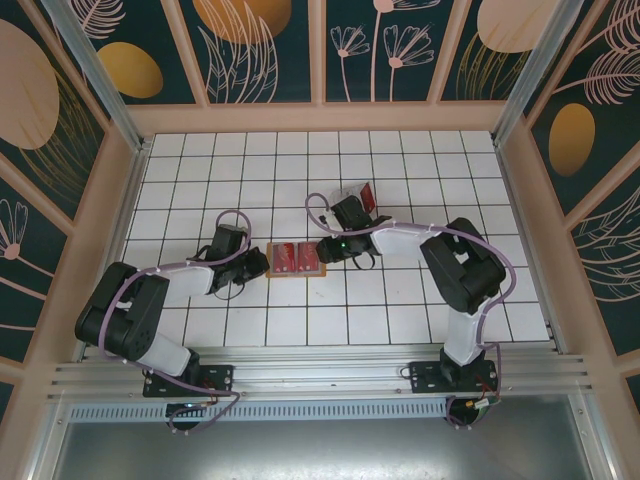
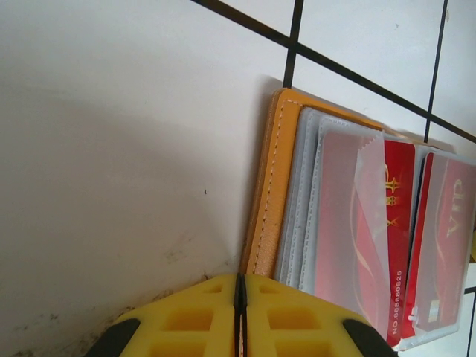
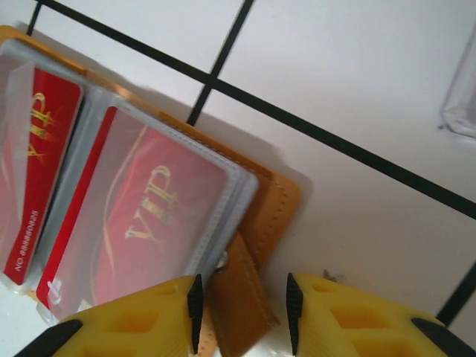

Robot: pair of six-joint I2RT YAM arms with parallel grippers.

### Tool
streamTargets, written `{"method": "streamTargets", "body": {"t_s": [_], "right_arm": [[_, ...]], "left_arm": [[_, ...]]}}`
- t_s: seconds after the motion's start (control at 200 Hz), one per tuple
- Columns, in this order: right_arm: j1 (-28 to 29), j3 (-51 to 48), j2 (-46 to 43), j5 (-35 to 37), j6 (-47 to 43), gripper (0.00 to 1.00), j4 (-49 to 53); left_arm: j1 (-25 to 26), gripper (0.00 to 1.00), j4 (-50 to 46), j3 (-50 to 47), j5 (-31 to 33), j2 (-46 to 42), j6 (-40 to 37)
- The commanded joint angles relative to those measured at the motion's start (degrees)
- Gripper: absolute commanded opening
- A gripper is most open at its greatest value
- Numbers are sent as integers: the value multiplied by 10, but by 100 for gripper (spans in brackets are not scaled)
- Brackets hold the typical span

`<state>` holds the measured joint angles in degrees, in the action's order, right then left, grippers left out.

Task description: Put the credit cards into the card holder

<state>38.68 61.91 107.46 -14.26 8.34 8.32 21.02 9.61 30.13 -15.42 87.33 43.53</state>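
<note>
I have the card holder lying open flat near the middle of the white gridded worktop, between my two arms. Its orange-tan leather shows as a stitched rim around the clear sleeves inside. Two red credit cards sit in those sleeves side by side, both with gold "VIP" lettering. One also carries a line of pale numbers along its edge.

From the left wrist camera, the left pincer has its yellow fingers pressed together with only a thin dark seam between them. The near corner of the holder's leather rim runs right up to that seam. I cannot tell whether any leather is actually pinched there.

From the right wrist camera, the right pincer has its fingers spread apart. The holder's orange closing strap sticks out from the side of the wallet and lies in the gap between them. It sits close to the left-hand finger in that view, and I cannot confirm contact.

From above, both pincers are down at worktop level, one at each short end of the holder. A clear plastic case with something red in it stands farther back, just beyond the right arm's wrist.
</note>
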Motion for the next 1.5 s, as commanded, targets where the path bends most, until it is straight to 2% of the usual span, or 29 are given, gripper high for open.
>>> {"method": "streamTargets", "body": {"t_s": [0.0, 0.165, 0.335, 0.48, 0.806, 0.976, 1.131, 1.236, 1.491], "right_arm": [[7, 19, 14, -14, -17, 39, 21], [7, 20, 20, 12, -23, 37, 34], [3, 9, 10, 14, -24, 16, 32], [0, 4, -20, -4, -27, 9, 28], [-5, 8, -100, -75, -29, 6, 21], [-4, 5, -109, -149, 4, 6, -23], [14, 13, -81, -213, 59, 6, -103], [32, 31, -54, -231, 92, 6, -149], [47, 100, 62, -201, 142, 6, -175]], "left_arm": [[5, 13, -27, 4, -1, 17, -14], [5, 13, -28, 5, -1, 17, -14], [6, 13, -28, 4, 1, 20, -15], [5, 13, -28, 5, 2, 21, -16], [5, 13, -26, 4, 4, 22, -14], [5, 13, -20, 4, 0, 23, -11], [6, 13, -16, 5, -3, 24, -9], [6, 13, -13, 4, -5, 21, -7], [6, 13, -1, 0, -9, 16, -3]]}}
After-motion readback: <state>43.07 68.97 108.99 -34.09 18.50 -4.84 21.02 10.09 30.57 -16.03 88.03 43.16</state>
